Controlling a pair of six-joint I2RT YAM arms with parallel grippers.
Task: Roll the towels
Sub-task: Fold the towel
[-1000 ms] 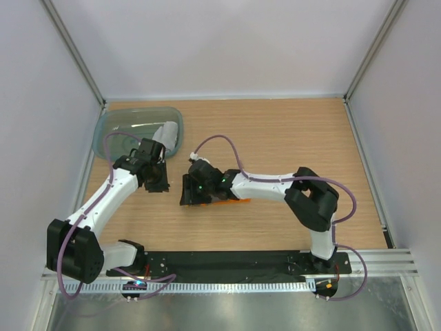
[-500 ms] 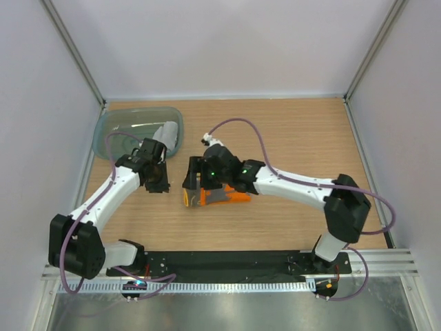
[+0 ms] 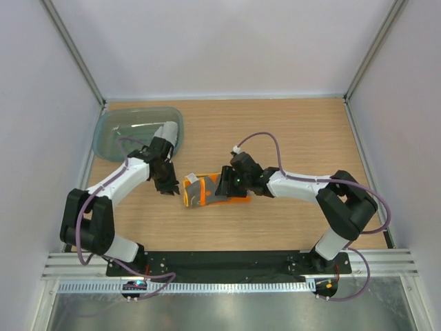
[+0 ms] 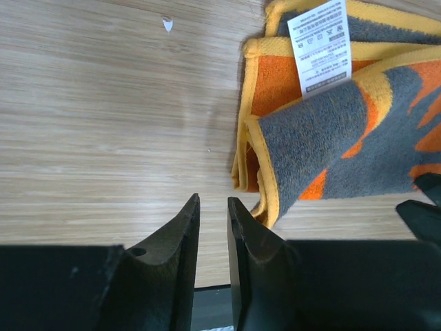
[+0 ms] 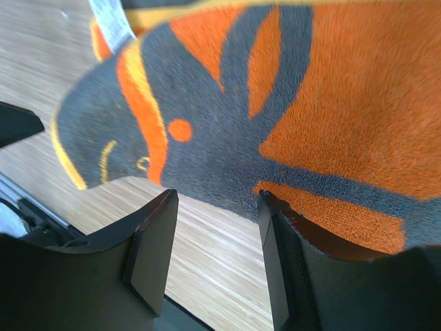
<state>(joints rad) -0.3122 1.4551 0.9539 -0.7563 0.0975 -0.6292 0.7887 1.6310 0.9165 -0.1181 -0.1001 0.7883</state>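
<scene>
Mid-table, the orange towel lies loosely folded, grey face up, its white label showing. Just left of it, the left gripper hangs over the table, its fingers nearly together and empty. The right gripper is spread at the towel's right part. At the far left, the grey towel sits in the teal tub.

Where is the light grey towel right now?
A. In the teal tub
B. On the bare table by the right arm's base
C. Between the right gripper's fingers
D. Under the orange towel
A: the light grey towel sits inside the teal tub at its right side, apart from the orange towel.
</scene>
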